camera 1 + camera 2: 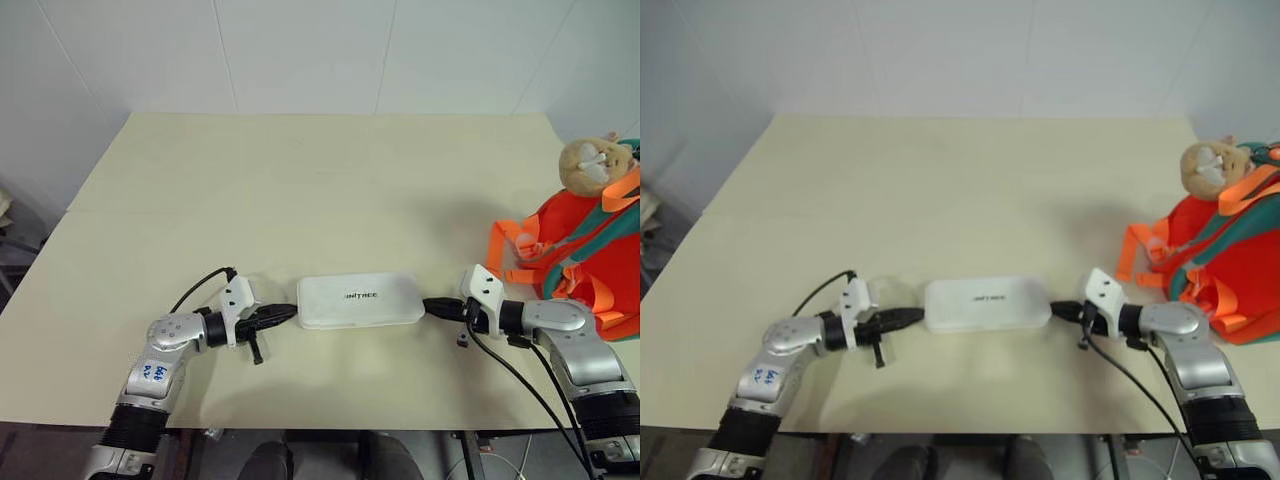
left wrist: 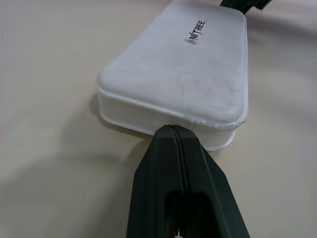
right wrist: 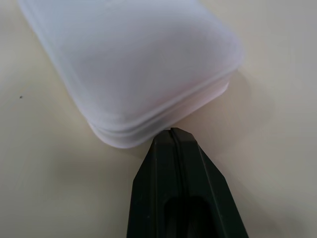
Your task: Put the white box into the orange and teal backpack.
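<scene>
white box (image 1: pixel 360 300) mid-table, claws (image 2: pixel 173 130) pressing ends

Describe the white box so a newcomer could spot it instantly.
On the beige table, look near the front edge, midway between the left gripper and right gripper. The white box lies flat there: rounded corners, dark lettering, unlike the bulky orange and teal backpack.

The white box (image 1: pixel 360 300) is a flat oblong plastic case with rounded corners and small dark "UNITREE" lettering on its lid, lying flat and lengthwise between the two sets of jaws, each short end touching or just shy of their closed tips. The backpack (image 1: pixel 585 255), rounded orange fabric with teal trim, orange webbing straps and a tan plush animal head on top, sits well beyond the right jaws, apart from the box.
</scene>
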Controlling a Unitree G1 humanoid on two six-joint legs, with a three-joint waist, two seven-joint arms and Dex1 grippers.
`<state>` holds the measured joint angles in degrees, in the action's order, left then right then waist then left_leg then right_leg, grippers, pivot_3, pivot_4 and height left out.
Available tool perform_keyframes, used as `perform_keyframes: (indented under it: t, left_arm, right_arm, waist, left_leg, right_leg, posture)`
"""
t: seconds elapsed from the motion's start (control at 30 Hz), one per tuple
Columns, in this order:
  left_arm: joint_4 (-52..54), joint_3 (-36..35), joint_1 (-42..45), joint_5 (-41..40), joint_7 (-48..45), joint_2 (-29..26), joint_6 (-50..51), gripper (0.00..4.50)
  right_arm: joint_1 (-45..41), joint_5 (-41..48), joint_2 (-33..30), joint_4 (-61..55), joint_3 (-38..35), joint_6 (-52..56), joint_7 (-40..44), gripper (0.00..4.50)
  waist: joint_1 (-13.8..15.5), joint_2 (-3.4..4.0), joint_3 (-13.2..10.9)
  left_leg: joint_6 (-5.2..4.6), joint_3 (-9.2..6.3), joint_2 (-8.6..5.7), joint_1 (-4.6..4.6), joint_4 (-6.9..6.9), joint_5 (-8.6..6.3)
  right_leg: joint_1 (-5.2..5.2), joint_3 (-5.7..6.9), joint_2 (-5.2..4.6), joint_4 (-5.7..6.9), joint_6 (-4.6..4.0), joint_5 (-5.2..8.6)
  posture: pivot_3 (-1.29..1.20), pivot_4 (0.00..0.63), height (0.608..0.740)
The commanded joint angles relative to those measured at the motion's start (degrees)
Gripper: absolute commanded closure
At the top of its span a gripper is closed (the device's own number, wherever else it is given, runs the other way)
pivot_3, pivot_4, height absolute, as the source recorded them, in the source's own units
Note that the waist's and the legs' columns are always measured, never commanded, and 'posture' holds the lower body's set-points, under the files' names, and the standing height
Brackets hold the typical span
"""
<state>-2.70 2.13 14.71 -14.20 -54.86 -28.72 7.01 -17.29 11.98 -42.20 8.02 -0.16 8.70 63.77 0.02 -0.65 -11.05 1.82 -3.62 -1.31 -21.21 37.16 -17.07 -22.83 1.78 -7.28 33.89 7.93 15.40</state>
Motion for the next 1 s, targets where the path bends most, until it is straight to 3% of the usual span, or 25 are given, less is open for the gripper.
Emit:
perform_keyframes:
  t: [0.03, 0.07, 0.2, 0.4, 0.43, 0.5, 0.53, 0.77, 1.0]
  left_arm:
    - [1.74, -1.95, -0.15, -0.15, 0.13, -2.91, 0.99, 4.32]
    - [1.72, -2.16, -0.09, -0.15, 0.11, -3.86, 1.45, 4.12]
    - [2.08, -3.75, 0.05, -1.26, -0.47, -7.6, 4.73, 3.02]
    - [3.49, -9.08, 1.9, -13.43, -1.34, -10.94, 27.16, 1.13]
    - [3.73, -9.37, 2.44, -15.12, -1.36, -11.5, 30.98, 0.77]
    - [3.89, -8.96, 3.54, -18.01, -1.79, -12.58, 38.28, 0.1]
    - [3.9, -8.72, 4.12, -19.31, -1.91, -12.9, 41.59, 0.01]
    - [1.59, -6.6, 11.5, -25.22, 1.27, -10.51, 61.36, 0.01]
    - [-1.5, -4.96, 16.42, -25.37, 4.37, -5.17, 66.34, 0.01]
  right_arm:
    - [-0.36, 2.06, -1.95, -1.43, -1.36, 1.58, 1.91, 3.67]
    - [-0.41, 2.68, -2.49, -1.54, -1.57, 2.81, 2.59, 3.54]
    - [-1.25, 2.69, -5.04, -0.27, -2.16, 2.78, 4.49, 2.2]
    - [-5.67, 2.89, -9.76, 2.72, -2.32, 9.63, 5.55, 0.16]
    - [-6.55, 3.21, -10.21, 2.91, -2.18, 11.83, 5.49, 0.0]
    - [-8.61, 4.44, -10.81, 2.72, -1.85, 16.71, 6.07, 0.0]
    - [-9.71, 5.2, -11.01, 2.45, -1.68, 19.71, 6.27, 0.0]
    - [-18.2, 9.93, -10.82, 0.77, 0.69, 41.65, 6.77, 0.0]
    - [-23.26, 12.25, -9.0, -0.1, 5.18, 51.87, 5.73, 0.0]
  waist:
    - [-0.05, 0.0, 0.0]
    - [-0.04, 0.0, 0.0]
    - [0.0, 0.0, 0.0]
    - [-0.05, 0.01, -0.01]
    - [-0.07, 0.01, -0.01]
    - [-0.08, 0.01, -0.01]
    - [-0.08, 0.01, -0.01]
    - [-0.07, 0.01, -0.01]
    - [-0.06, 0.01, -0.01]
  left_leg:
    - [-0.01, 0.01, 0.0, 0.01, 0.0, 0.0]
    - [-0.02, 0.01, 0.01, 0.01, 0.0, -0.01]
    - [-0.07, 0.01, 0.0, 0.0, 0.0, -0.04]
    - [-0.23, 0.01, 0.01, 0.0, -0.01, -0.13]
    - [-0.24, 0.01, 0.02, -0.01, 0.0, -0.13]
    - [-0.24, 0.0, 0.02, 0.0, 0.01, -0.14]
    - [-0.25, 0.0, 0.02, 0.0, 0.01, -0.14]
    - [-0.23, -0.02, 0.01, -0.04, 0.0, -0.13]
    - [0.01, -0.02, 0.0, -0.1, -0.05, -0.01]
  right_leg:
    - [0.0, -0.01, 0.0, 0.0, 0.0, 0.0]
    - [0.0, -0.01, 0.01, -0.01, 0.0, 0.0]
    - [0.0, -0.02, 0.0, -0.02, 0.0, 0.0]
    - [-0.01, -0.03, 0.0, -0.01, 0.0, 0.0]
    - [-0.01, -0.02, 0.01, -0.01, 0.0, 0.0]
    - [-0.01, -0.03, 0.01, 0.01, 0.0, 0.0]
    - [-0.02, -0.03, 0.02, 0.02, 0.0, 0.0]
    - [-0.04, -0.04, 0.02, 0.09, 0.0, 0.0]
    - [-0.06, -0.03, 0.02, 0.09, 0.01, 0.0]
  posture:
    - [0.0, 0.15, 0.74]
    - [0.0, 0.15, 0.74]
    - [0.0, 0.15, 0.74]
    - [0.0, 0.15, 0.74]
    - [0.0, 0.15, 0.74]
    - [0.0, 0.15, 0.74]
    - [0.0, 0.15, 0.74]
    - [0.0, 0.15, 0.74]
    - [0.0, 0.15, 0.74]
